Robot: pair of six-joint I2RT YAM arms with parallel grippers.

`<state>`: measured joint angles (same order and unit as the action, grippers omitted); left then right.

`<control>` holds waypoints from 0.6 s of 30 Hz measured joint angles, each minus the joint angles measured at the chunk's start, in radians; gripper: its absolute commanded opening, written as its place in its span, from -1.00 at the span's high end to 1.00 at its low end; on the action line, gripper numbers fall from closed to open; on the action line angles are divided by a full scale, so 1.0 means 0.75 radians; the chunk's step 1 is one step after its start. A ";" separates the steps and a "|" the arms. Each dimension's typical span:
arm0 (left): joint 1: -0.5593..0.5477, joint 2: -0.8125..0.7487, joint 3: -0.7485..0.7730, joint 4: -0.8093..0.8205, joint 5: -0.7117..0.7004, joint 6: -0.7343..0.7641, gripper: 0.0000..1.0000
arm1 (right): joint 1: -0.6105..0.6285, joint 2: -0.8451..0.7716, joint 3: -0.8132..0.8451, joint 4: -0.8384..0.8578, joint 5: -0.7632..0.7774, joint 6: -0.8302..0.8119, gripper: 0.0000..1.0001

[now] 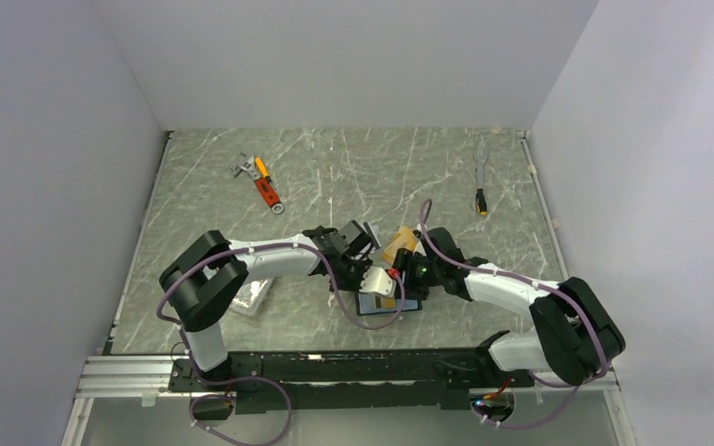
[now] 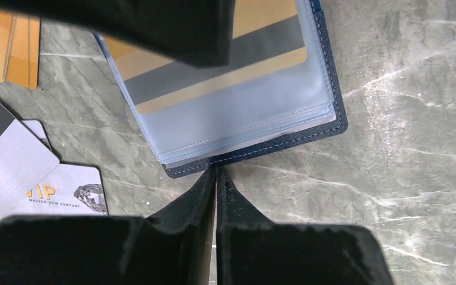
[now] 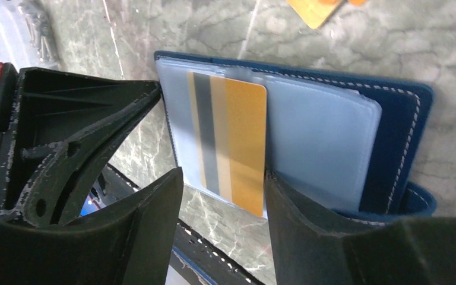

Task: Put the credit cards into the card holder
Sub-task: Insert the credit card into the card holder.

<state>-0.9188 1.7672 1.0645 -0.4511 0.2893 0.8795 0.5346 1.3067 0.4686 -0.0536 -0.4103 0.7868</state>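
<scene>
The navy card holder lies open on the marble table, its clear sleeves up. An orange-gold card with a grey stripe sits partly inside a sleeve. My right gripper is open above that card's near end, and its right finger touches the card's edge. My left gripper is shut on the holder's stitched edge. To the left lie a silver card with a black stripe, a white VIP card and more orange cards. In the top view both arms meet over the holder.
An orange-handled adjustable wrench lies at the back left and a second wrench at the back right. A clear plastic box sits beside the left arm. The table's front rail runs in front of the right gripper.
</scene>
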 measured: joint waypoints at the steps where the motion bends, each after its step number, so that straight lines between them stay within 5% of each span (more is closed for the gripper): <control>1: -0.002 0.000 0.000 0.000 -0.002 0.000 0.80 | 0.000 -0.004 0.000 -0.018 0.010 -0.002 0.14; 13: -0.003 0.000 -0.001 0.001 -0.011 0.001 0.82 | -0.073 -0.089 0.020 -0.134 0.037 -0.024 0.63; 18: -0.003 -0.001 -0.001 0.001 -0.011 0.001 0.83 | -0.084 -0.067 0.044 -0.177 0.070 -0.044 0.68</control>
<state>-0.9207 1.7668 1.0641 -0.4503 0.2810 0.8799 0.4717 1.2568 0.5014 -0.1864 -0.3580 0.7536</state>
